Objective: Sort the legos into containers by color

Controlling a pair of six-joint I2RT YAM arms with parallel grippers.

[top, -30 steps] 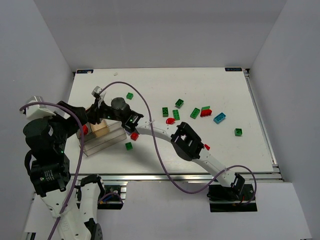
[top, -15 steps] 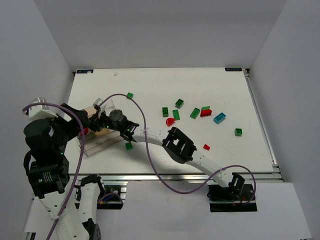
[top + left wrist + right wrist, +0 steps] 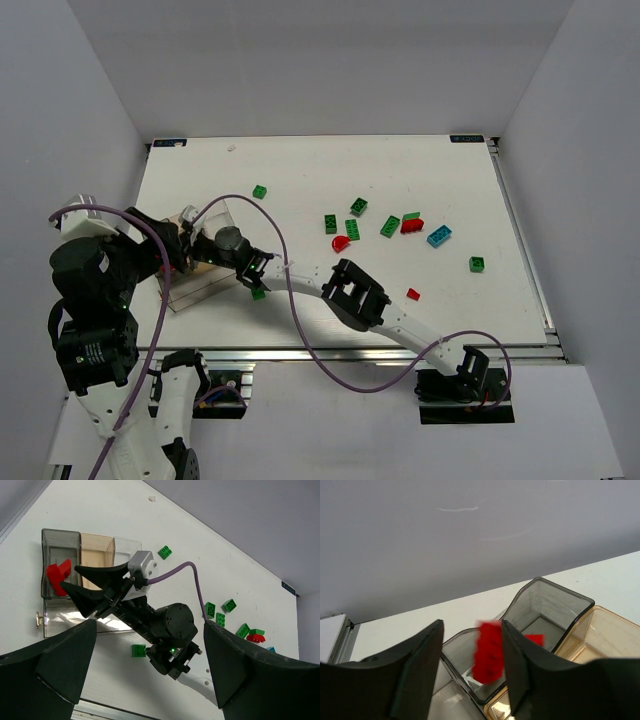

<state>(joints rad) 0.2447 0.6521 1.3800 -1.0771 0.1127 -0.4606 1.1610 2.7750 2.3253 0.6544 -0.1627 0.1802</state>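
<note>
Clearing the surface depends on aim: in the container, the end grey compartment already holds a red piece. Right claw hangs above it, jaws spread, red brick loose between them, blurred; withdraw straight upward. Left claw gapes wide, empty.

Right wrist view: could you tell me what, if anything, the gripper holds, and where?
Seemingly nothing: the right gripper stands open wider than the blurred red brick between its fingers, over an end compartment of the container.

right hand: fingers spread over container | red lego: grey end compartment
</note>
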